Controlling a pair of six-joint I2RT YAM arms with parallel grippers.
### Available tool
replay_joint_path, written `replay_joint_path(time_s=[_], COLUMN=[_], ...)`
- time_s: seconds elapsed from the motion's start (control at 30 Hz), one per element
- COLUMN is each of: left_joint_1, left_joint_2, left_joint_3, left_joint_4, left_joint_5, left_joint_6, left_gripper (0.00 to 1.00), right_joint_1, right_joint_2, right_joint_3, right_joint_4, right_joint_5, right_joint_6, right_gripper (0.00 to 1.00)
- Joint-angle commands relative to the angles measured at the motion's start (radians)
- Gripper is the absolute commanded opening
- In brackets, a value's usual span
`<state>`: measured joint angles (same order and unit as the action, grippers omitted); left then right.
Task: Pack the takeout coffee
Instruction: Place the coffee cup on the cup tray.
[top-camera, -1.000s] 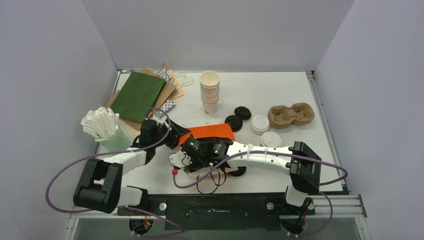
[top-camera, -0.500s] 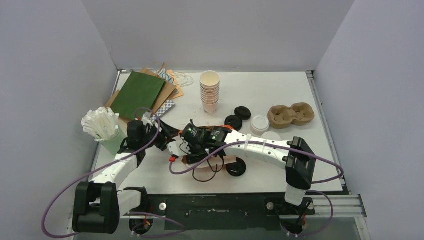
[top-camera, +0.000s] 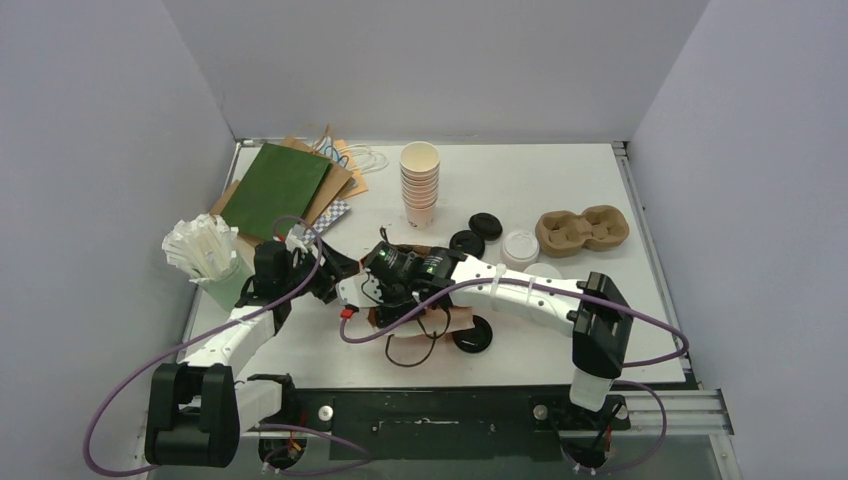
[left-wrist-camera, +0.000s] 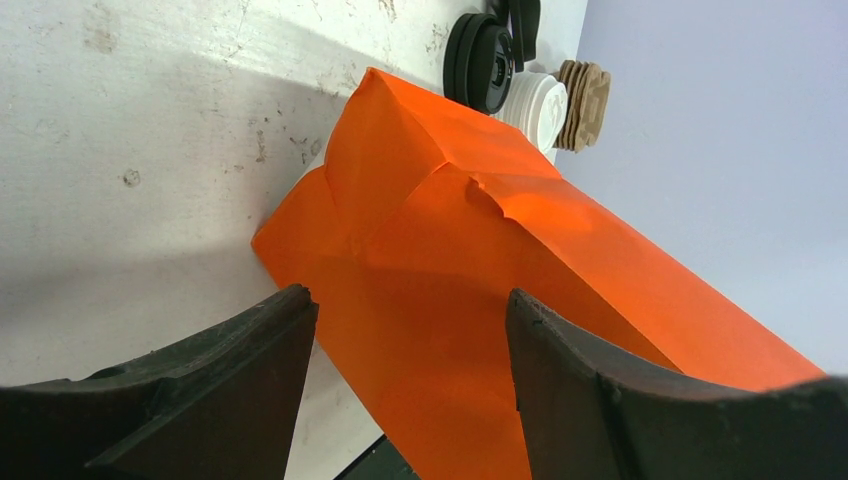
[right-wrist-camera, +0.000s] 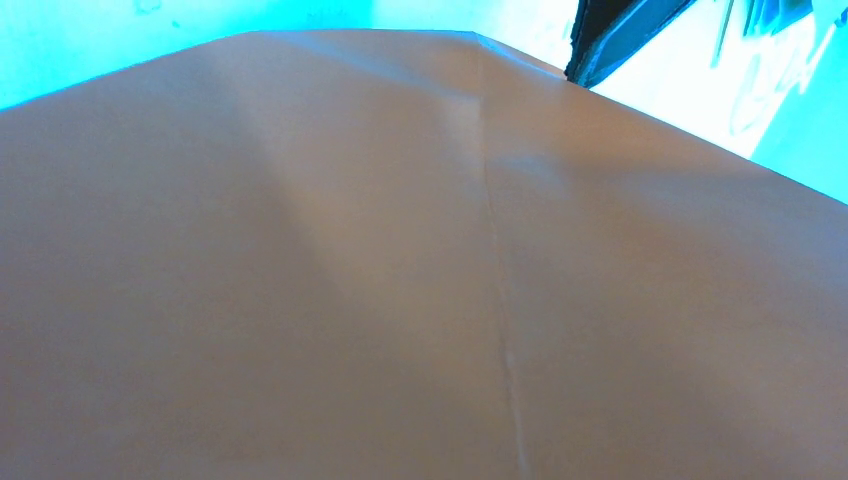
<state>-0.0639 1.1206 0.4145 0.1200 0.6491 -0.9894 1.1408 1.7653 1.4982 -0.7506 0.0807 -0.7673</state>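
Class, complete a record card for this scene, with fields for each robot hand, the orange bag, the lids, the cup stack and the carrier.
Left hand: open, fingers pointing at the orange paper bag
Right hand: close over the bag; open or shut not visible
Bag: creased, standing upright on the table
Lids: two black lids beside a white lid
Cup stack: upright, lidless
Cardboard cup carrier: holds no cups

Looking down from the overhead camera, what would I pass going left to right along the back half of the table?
Cup stuffed with white wrapped sticks → green paper bag → stack of white cups → black lids → white lid → cardboard cup carrier.
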Motion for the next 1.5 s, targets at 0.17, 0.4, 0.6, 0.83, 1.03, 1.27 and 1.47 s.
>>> replay_joint_path(time_s=[0.17,0.4,0.6,0.83,1.03,1.27,1.47], left_joint_1=[0.000,-0.001,-0.001,0.000,0.001,0.001,0.000], left_joint_2=[-0.021,-0.023,-0.033,-0.049,-0.074,-0.131,-0.190], left_joint_3=[-0.008,-0.008,0.002,0.035,0.105,0.271,0.391], left_joint_4=[0.021,0.020,0.011,-0.039,-0.117,-0.315,-0.376], left_joint_5=[0.043,0.047,0.048,0.035,0.015,-0.065,-0.128], left_joint_6=[0.018,0.018,0.017,0.038,0.085,0.197,0.265], left_gripper=[0.67,0.67,0.66,0.66,0.67,0.66,0.64], right_joint_1=[-0.011,-0.013,-0.026,-0.077,-0.141,-0.248,-0.295], right_joint_2=[-0.048,-0.074,-0.101,-0.176,-0.241,-0.290,-0.306], right_joint_3=[0.046,0.089,0.087,0.007,-0.032,-0.056,-0.036], right_joint_4=[0.043,0.040,0.048,0.117,0.167,0.216,0.305], right_joint_5=[-0.033,-0.059,-0.118,-0.218,-0.300,-0.416,-0.439], right_joint_6=[0.015,0.014,0.021,0.059,0.089,0.134,0.219], right_gripper=[1.00,1.00,1.00,1.00,1.00,1.00,1.00])
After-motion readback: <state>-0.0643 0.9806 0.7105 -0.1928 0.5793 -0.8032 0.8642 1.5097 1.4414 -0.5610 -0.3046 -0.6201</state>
